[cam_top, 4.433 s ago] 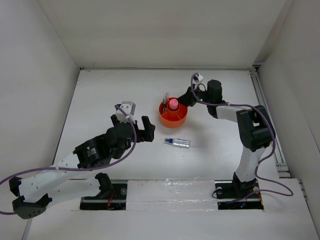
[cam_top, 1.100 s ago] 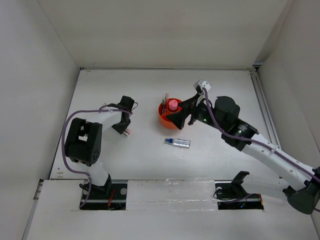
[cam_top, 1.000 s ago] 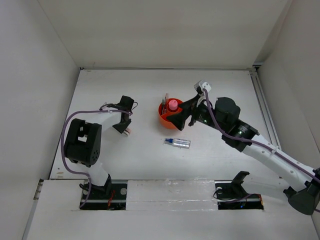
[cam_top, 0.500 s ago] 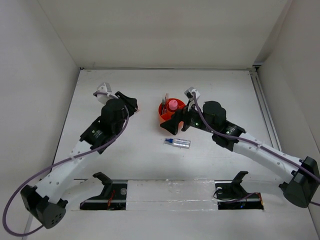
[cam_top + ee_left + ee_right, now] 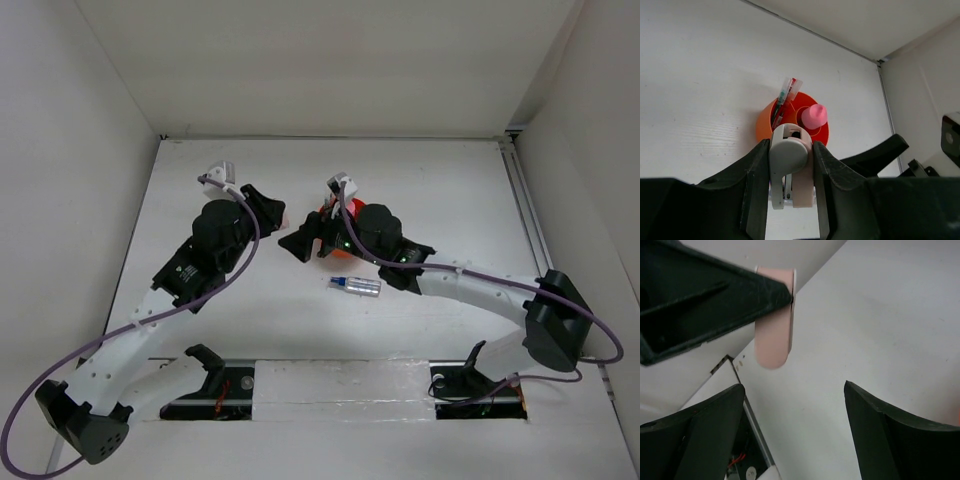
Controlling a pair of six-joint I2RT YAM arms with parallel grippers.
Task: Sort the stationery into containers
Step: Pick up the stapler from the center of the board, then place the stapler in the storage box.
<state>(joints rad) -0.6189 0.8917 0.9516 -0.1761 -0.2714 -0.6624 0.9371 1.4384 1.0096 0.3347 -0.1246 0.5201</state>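
My left gripper (image 5: pixel 790 150) is shut on a small white-pink stapler (image 5: pixel 792 167) and holds it above the table, left of the orange container (image 5: pixel 765 122). Red and green pens (image 5: pixel 786 95) and a pink tube (image 5: pixel 814 116) stand in that container. My right gripper (image 5: pixel 795 410) is open with nothing between its fingers, and the stapler's pink end (image 5: pixel 772 315) hangs just beyond its tips. In the top view the right gripper (image 5: pixel 302 240) reaches left over the container (image 5: pixel 324 212), close to the left gripper (image 5: pixel 270 212). A silvery tube with a blue cap (image 5: pixel 355 286) lies on the table below them.
White walls enclose the table on three sides. The right arm (image 5: pixel 450 280) stretches across the middle of the table, above the silvery tube. A rail with the arm bases (image 5: pixel 340 385) runs along the near edge.
My right gripper has swung left across the container toward the left gripper, its jaws much wider. The left gripper, now on the stapler, has shifted forward.
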